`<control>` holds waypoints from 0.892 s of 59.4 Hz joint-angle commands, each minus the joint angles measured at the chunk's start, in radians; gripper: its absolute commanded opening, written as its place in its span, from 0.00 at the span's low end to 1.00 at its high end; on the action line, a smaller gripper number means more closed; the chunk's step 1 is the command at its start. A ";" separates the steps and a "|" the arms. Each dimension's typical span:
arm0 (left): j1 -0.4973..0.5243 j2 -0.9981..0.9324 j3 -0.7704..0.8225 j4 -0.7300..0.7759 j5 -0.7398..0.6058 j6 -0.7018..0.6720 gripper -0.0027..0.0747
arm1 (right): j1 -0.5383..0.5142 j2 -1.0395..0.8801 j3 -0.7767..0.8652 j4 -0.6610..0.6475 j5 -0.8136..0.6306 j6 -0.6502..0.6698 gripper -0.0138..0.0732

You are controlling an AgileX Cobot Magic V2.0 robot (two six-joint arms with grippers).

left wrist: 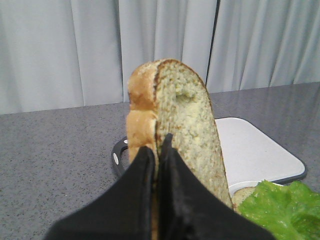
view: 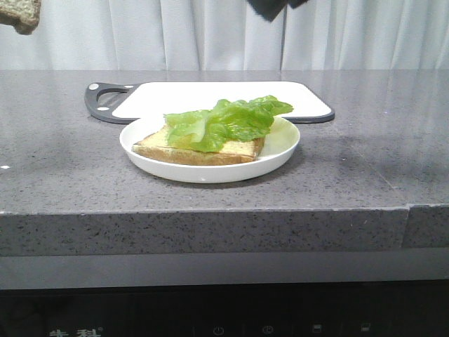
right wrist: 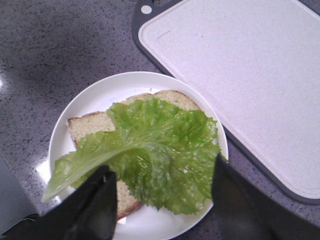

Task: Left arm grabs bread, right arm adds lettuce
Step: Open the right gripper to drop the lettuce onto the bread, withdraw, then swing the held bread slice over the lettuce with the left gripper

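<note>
The left arm's black two-fingered gripper (left wrist: 156, 150) pinches a toasted square bread slice (left wrist: 175, 130) upright, high above and left of the white round plate (view: 280, 151), where ruffled green lettuce (view: 221, 119) lies below the right gripper (right wrist: 162, 187), jaws spread empty.

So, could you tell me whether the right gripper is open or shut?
Open: the right gripper has its fingers spread wide above the lettuce, holding nothing.

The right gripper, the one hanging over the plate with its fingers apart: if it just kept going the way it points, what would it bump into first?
Most likely the lettuce. The right gripper points down at the leaf, which lies on a bread slice in the white plate. Its height above the leaf is unclear.
</note>
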 commanded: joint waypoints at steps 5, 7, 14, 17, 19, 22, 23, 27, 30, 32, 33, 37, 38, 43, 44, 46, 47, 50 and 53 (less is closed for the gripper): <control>0.006 -0.004 -0.029 -0.001 -0.083 -0.009 0.01 | -0.008 -0.085 0.006 0.010 -0.048 0.008 0.20; 0.006 -0.004 -0.029 -0.003 -0.082 -0.009 0.01 | -0.008 -0.099 0.018 0.010 -0.049 0.008 0.12; 0.006 -0.004 -0.029 -0.019 -0.067 -0.009 0.01 | -0.008 -0.172 0.082 0.010 -0.099 0.011 0.10; 0.006 -0.004 -0.040 -0.040 -0.043 -0.009 0.01 | -0.008 -0.209 0.121 0.010 -0.144 0.011 0.10; 0.006 -0.004 -0.049 -0.052 -0.016 -0.009 0.01 | -0.008 -0.244 0.160 0.010 -0.186 0.011 0.10; 0.006 0.014 -0.065 -0.070 0.031 -0.009 0.01 | -0.008 -0.308 0.230 0.009 -0.270 0.011 0.10; 0.006 0.020 -0.073 -0.075 0.041 -0.009 0.01 | -0.008 -0.325 0.248 0.009 -0.292 0.011 0.10; 0.006 0.048 -0.102 -0.097 0.094 -0.009 0.01 | -0.008 -0.404 0.340 0.009 -0.396 0.011 0.10; 0.006 0.088 -0.136 -0.120 0.145 -0.009 0.01 | -0.008 -0.477 0.411 0.009 -0.481 0.016 0.10; 0.006 0.111 -0.155 -0.131 0.173 -0.009 0.01 | -0.008 -0.522 0.444 0.010 -0.517 0.016 0.10; 0.006 0.130 -0.172 -0.142 0.195 -0.009 0.01 | -0.008 -0.540 0.460 0.011 -0.533 0.016 0.10; 0.006 0.191 -0.225 -0.183 0.272 -0.009 0.01 | -0.008 -0.624 0.531 0.020 -0.589 0.016 0.10; 0.006 0.205 -0.238 -0.199 0.287 0.000 0.01 | -0.008 -0.640 0.543 0.023 -0.596 0.016 0.10; 0.006 0.298 -0.313 -0.306 0.359 0.094 0.01 | -0.008 -0.731 0.606 0.035 -0.602 0.016 0.10; 0.006 0.312 -0.332 -0.347 0.375 0.116 0.01 | -0.008 -0.752 0.620 0.037 -0.601 0.016 0.10; 0.006 0.356 -0.368 -0.428 0.401 0.194 0.01 | -0.008 -0.783 0.641 0.039 -0.596 0.016 0.10; 0.006 0.377 -0.386 -0.487 0.419 0.237 0.01 | -0.008 -0.800 0.656 0.039 -0.591 0.016 0.10; 0.008 0.427 -0.428 -0.637 0.470 0.345 0.01 | -0.008 -0.840 0.679 0.040 -0.586 0.016 0.10; 0.012 0.482 -0.475 -0.820 0.544 0.464 0.01 | -0.008 -0.868 0.701 0.041 -0.582 0.016 0.10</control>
